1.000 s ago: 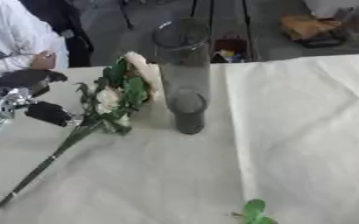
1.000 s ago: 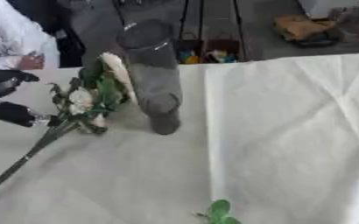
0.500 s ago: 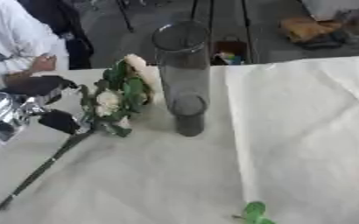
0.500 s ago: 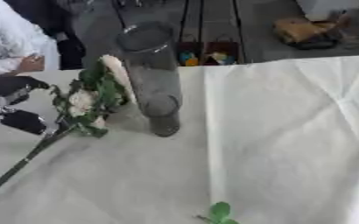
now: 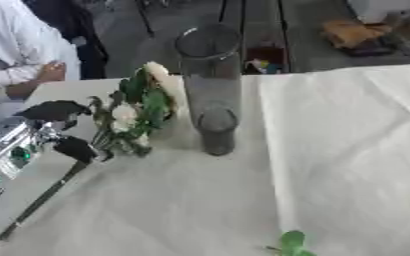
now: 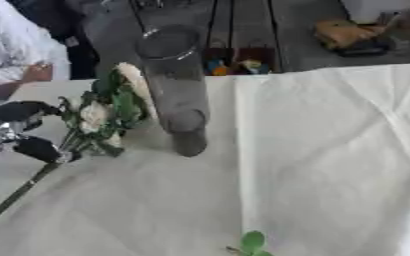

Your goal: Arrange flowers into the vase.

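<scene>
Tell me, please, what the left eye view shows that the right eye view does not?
Only the left eye view shows more of the left hand's silver wrist, at its left edge. Only the right eye view shows more cloth right of the vase. Both share the upright vase, the flowers lying beside it, the left hand at their stem, and a loose leaf at the near edge.

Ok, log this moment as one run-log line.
stage: picking up flower | left hand: at flower stem, fingers open above it, flower on table | vase: upright, no flower inside | right hand: not in view
</scene>
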Action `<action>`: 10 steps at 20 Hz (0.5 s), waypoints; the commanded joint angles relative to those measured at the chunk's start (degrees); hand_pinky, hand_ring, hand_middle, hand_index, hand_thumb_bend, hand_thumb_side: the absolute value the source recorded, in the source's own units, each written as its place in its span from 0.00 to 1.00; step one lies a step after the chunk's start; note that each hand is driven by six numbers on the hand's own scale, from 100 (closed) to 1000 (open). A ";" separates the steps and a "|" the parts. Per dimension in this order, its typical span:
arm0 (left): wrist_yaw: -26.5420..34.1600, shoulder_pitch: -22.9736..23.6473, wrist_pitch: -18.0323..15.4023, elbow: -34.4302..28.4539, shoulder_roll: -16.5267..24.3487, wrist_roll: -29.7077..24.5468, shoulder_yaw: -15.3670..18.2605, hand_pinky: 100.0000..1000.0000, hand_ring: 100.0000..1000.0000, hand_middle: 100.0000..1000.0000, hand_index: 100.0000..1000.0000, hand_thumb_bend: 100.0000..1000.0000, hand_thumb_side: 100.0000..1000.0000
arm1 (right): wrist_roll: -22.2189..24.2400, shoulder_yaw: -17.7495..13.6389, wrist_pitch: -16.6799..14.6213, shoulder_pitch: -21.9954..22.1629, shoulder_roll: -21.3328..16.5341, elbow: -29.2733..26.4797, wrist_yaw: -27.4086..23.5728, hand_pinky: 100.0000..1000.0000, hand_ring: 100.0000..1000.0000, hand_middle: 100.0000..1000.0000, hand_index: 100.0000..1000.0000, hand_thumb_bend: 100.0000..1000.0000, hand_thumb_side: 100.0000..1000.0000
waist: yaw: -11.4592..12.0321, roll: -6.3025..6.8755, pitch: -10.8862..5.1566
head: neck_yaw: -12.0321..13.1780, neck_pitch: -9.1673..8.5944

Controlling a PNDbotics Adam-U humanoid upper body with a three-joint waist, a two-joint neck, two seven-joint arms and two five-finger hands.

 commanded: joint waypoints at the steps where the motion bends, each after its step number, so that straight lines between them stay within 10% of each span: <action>1: -0.90 -1.37 2.60 1.41 0.69 -1.35 -0.08 0.77 0.89 0.90 0.95 0.49 0.48 | 0.31 0.06 -0.12 -0.76 -0.42 -1.01 -0.76 0.62 0.75 0.61 0.80 0.00 1.00 | -0.04 -0.09 -0.98 | 0.25 -0.77; 10: -0.62 -2.24 3.42 6.23 -1.58 1.02 -0.31 0.76 0.88 0.89 0.94 0.46 0.50 | 0.44 0.00 -0.05 -0.63 -0.23 -1.01 -0.82 0.62 0.75 0.60 0.80 0.00 1.00 | -0.26 -0.12 -0.90 | 0.65 -1.28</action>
